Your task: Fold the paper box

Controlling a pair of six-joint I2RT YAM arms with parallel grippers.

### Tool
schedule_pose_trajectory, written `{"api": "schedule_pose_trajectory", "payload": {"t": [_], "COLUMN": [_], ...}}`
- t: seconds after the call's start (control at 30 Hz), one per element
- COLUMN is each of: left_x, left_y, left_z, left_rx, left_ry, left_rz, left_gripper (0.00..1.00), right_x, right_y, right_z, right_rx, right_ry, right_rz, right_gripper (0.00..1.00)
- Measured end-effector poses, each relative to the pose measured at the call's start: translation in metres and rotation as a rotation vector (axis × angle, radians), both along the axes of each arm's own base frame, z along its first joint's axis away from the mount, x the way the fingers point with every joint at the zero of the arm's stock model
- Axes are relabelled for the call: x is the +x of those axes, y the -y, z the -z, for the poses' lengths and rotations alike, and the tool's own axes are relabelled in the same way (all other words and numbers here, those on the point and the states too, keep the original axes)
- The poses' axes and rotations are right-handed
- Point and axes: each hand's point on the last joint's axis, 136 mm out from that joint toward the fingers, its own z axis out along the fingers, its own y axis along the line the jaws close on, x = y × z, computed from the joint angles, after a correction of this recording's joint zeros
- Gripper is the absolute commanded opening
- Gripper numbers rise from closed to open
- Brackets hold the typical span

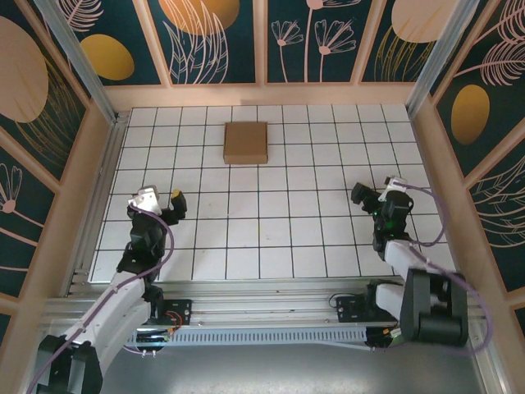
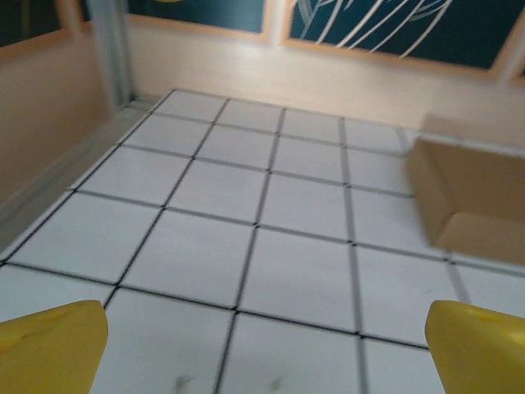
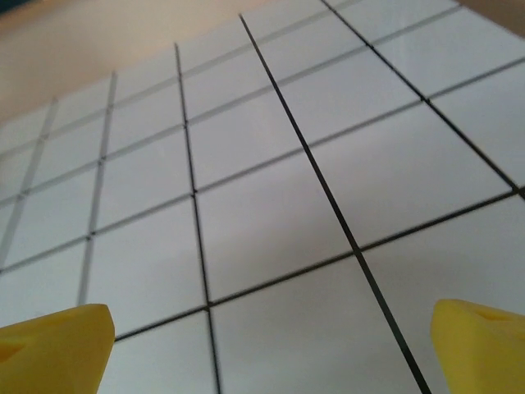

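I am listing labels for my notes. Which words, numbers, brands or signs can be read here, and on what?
None can be read. The paper box is plain brown, the table has black grid lines, and the wall panels show plant drawings without letters.

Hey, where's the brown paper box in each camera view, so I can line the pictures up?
Top external: the paper box lies at upper centre, on the far part of the table, ahead of both arms.
Left wrist: the box sits at the right edge, middle height, cut off by the frame.
Right wrist: bare table squares; a tan sliver in the top right corner is too small to identify.
Shared landmark: the table's black grid lines on white.
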Motion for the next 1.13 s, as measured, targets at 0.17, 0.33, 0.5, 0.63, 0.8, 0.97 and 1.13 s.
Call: {"api": "schedule_pose_trajectory", "payload": {"t": [0.17,0.33,0.5,0.63,0.8,0.97,1.13], "left_x": [0.009,0.034,0.074,0.077,0.079,0.080,0.080], "left_y": [-0.021,-0.033,-0.044,-0.038,-0.034,-0.033,-0.031], "left_z": [0.034,0.053,0.044,0.040,0.031,0.028,0.028], "left_rx": [0.125,0.134,0.071,0.058,0.053,0.052,0.051], "left_ry": [-0.063,-0.096,-0.022,0.009,0.046,0.059,0.060], "left_rz": [-0.061,-0.060,-0.044,-0.007,0.017,0.022,0.032], "left_gripper": [0.99,0.99,0.99,0.99,0.99,0.99,0.99], "right_x": [0.018,0.017,0.022,0.023,0.025,0.025,0.031], "right_y": [-0.005,-0.013,-0.009,-0.009,-0.009,-0.010,-0.019], "right_z": [0.016,0.014,-0.009,-0.014,-0.017,-0.018,-0.024], "right_rx": [-0.058,-0.097,-0.118,-0.127,-0.132,-0.145,-0.163], "right_ry": [0.048,0.153,0.248,0.270,0.280,0.279,0.294], "right_rz": [-0.054,-0.098,-0.069,-0.068,-0.070,-0.073,-0.091], "right_gripper": [0.99,0.99,0.99,0.99,0.99,0.99,0.99]}}
